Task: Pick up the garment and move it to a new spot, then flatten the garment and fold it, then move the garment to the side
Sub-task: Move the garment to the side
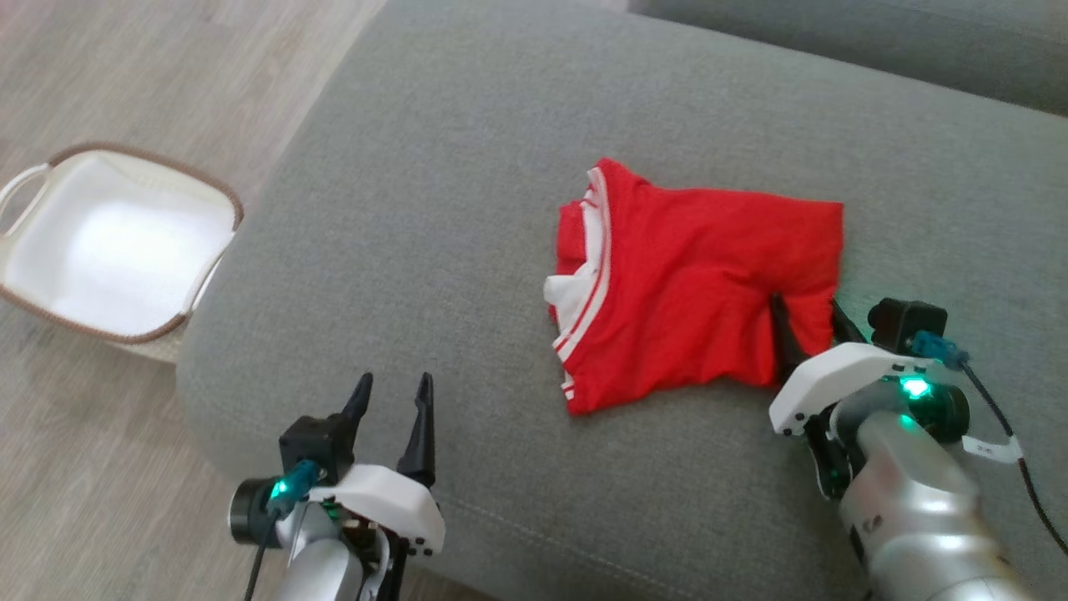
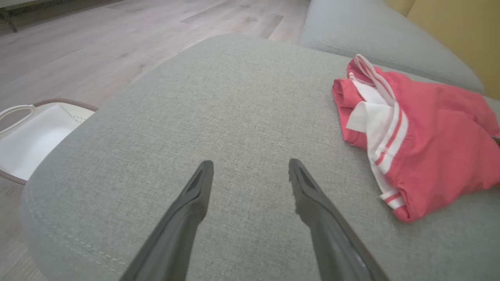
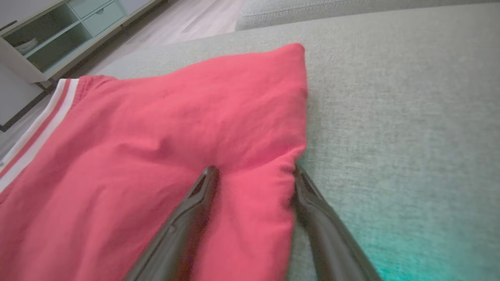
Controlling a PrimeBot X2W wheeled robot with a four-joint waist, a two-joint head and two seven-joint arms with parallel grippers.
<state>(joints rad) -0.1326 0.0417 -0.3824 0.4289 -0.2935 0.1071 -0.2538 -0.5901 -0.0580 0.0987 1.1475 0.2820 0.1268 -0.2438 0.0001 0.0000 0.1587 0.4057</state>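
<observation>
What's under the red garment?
The red garment lies on the grey sofa cushion. The open right gripper straddles a fold at its corner. Anything beneath the cloth is covered.

A broad grey sofa cushion (image 1: 467, 250) carries a folded red garment (image 1: 709, 275) with white striped trim, lying flat on its right half. To its left, a white-lined basket (image 1: 117, 250) stands on the pale wood floor (image 1: 125, 67).
</observation>
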